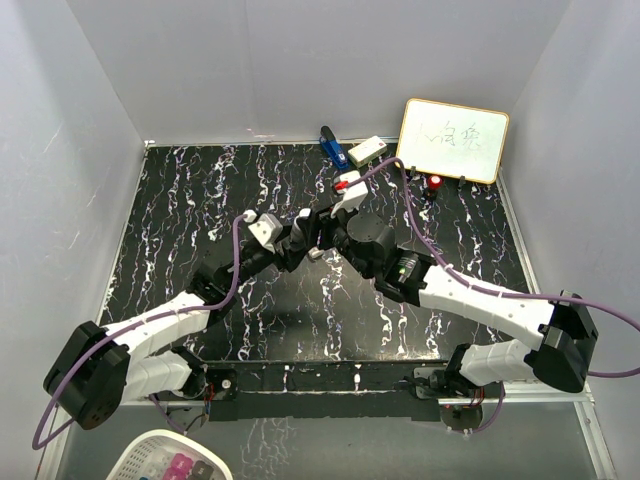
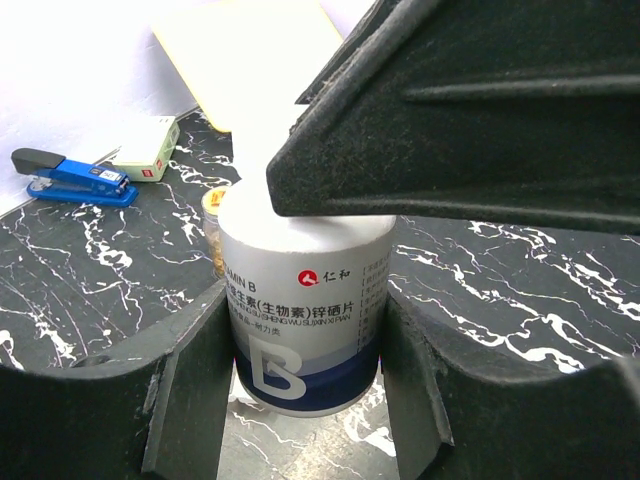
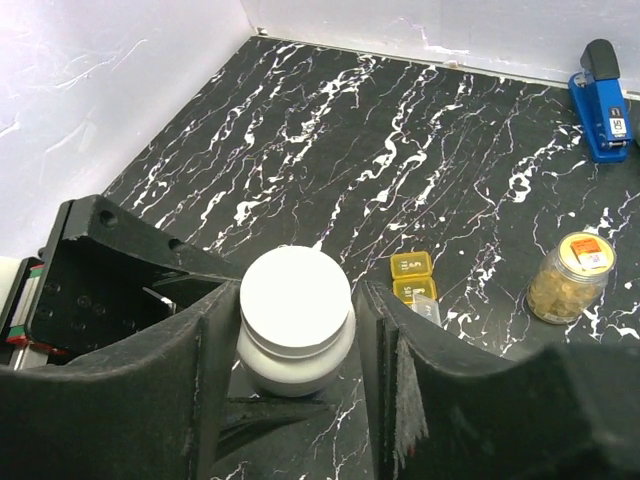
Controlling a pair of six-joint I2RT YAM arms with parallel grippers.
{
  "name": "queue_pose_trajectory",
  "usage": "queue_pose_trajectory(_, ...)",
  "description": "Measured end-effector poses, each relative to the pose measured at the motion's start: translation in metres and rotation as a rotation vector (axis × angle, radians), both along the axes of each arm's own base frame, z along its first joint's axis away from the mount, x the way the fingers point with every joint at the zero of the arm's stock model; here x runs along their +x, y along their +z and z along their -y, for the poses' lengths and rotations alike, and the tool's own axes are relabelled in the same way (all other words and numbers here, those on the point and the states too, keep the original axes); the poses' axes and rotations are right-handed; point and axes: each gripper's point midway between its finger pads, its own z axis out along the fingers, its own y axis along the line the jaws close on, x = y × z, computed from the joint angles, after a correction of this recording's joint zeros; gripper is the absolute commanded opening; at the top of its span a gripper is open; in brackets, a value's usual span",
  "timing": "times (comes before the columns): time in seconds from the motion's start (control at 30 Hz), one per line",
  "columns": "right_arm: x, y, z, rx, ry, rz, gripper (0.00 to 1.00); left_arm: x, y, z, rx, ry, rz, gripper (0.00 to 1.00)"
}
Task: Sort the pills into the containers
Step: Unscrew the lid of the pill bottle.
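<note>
White bottle (image 2: 305,300) with white round cap (image 3: 296,300) sits around mid-table (image 1: 200,200), clamped at its sides by left gripper (image 2: 305,395). Right gripper (image 3: 298,360) fingers flank the cap; gripping or just clear, can't tell. Clear box with yellow sections (image 3: 413,277) just beside it, golden-amber bottle (image 3: 570,278) near, blue stapler (image 3: 603,100) by far edge.

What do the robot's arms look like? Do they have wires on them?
The left arm and right arm have smooth white shells with chunky black joints. A purple cable runs along each one. Their fingers are black and flat-sided, with a rough, foamy-looking surface.
</note>
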Motion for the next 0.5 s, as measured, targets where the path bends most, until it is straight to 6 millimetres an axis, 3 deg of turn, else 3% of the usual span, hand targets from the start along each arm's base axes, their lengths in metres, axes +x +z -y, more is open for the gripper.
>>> queue_pose_trajectory(0.23,-0.003,0.002,-0.004,0.009,0.019,0.004,0.25,-0.001,0.001,0.001,-0.01,-0.006,-0.006,0.0)
queue_pose_trajectory(0.5,-0.013,0.011,-0.003,0.021,0.083,0.025,0.17,-0.013,0.01,0.009,-0.066,-0.09,-0.029,0.0)
